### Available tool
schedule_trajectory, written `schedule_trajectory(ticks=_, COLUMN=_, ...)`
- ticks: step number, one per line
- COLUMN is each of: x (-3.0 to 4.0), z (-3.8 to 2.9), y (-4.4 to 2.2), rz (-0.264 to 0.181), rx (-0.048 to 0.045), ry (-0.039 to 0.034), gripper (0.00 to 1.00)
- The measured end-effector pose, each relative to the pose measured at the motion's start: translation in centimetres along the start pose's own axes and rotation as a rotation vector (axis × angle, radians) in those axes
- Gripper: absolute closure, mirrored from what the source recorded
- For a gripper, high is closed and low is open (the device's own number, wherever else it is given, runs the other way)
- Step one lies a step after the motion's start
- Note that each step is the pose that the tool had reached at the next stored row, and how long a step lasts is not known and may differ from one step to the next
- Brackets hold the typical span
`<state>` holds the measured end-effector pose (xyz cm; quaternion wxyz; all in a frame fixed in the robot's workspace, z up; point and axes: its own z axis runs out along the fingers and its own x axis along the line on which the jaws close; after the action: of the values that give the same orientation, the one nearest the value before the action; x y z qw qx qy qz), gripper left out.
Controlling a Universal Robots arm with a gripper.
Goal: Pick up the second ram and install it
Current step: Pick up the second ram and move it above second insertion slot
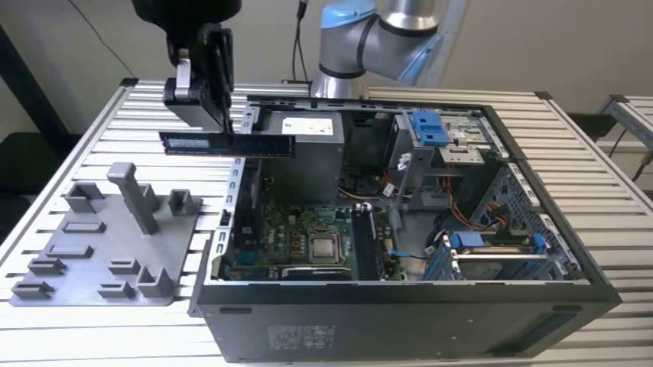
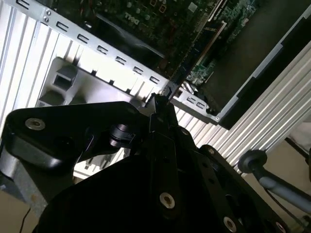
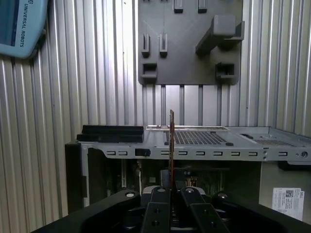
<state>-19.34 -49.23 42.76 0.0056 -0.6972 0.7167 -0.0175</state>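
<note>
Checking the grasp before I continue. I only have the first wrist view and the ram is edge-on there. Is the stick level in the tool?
Observer: Yes. In the exterior view the second ram lies level, flat face to the camera, with the tool shut on it near its middle.
Operator: Height relative to the case?
Observer: It is in the air, across the top of the case's wall on the exterior view's left, well above the motherboard.
Operator: Clear of the fixture?
Observer: Yes. The grey fixture lies on the table below the stick, and its tall post does not touch it.
</note>
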Motion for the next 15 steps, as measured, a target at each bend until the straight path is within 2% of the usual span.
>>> schedule_trajectory(ticks=15, x=-0.09, z=0.11, y=-3.4, rz=0.0, rx=-0.0001, ry=0.0, gripper=0.86)
